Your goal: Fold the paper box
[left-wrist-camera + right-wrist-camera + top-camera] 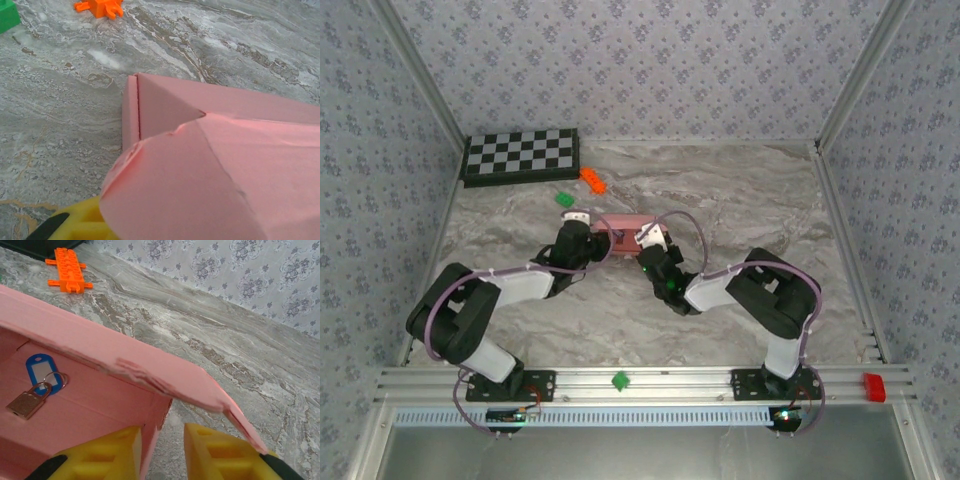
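Box (625, 222), seen from above: where does it sit?
— Near the middle of the table (770, 200), a little toward the far edge and well apart from the checkerboard (520, 155) in the far-left corner. Your left gripper (586, 224) is at its left end and your right gripper (646, 238) at its right end.

Left wrist: is that one pinching anything?
— You cannot tell. The lid (225, 170) drapes over it. One yellow finger (80, 225) pokes out beneath, touching the card, and its partner is hidden.

Right wrist?
— Spread. Its fingers (100, 455) straddle the box's side wall (152, 420), which lies against the box-side finger with a gap to the other. The lid hangs half raised above, its edge crumpled. A padlock (25, 402) and a blue tag (41, 369) rest on the floor inside.

Which step are you in?
— Closing the lid, I'd judge: the walls stand and the top is ajar. Next you'd need to lower the lid evenly and steer its front flap inside the front wall. Keep the right fingers from snagging the side wall, and go gently, since that edge is already creased.
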Robot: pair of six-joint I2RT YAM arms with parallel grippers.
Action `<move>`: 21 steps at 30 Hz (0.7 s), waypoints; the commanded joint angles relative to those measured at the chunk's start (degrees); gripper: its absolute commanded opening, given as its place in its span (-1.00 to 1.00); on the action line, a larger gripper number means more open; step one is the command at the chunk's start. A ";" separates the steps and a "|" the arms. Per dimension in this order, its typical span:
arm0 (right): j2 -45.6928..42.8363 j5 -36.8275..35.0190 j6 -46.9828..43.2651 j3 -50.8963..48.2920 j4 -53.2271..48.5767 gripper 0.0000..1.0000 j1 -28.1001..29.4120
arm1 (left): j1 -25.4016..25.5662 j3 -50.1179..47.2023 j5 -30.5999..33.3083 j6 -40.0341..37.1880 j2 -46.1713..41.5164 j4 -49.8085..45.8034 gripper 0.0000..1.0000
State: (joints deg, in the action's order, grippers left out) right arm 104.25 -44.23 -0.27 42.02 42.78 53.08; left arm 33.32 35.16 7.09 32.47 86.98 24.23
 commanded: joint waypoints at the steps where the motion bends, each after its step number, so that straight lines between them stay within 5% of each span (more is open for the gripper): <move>1: -2.09 -2.17 1.12 -1.17 0.09 -0.33 0.86 | 0.59 -1.05 0.46 -1.02 -3.05 1.36 -0.37; 11: -7.77 -5.03 2.67 -6.60 -0.78 -0.16 3.74 | 1.02 -5.57 2.74 -2.12 -11.66 -2.80 -0.32; 21: -17.23 -8.59 13.11 -10.45 -18.00 -0.16 3.15 | 0.94 -5.17 16.11 -3.72 -22.47 -18.80 -0.25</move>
State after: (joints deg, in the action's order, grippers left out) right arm 89.36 -49.65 8.01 32.14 32.45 56.88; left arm 33.89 28.69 16.53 30.09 66.67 12.10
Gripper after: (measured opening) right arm 0.419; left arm 0.373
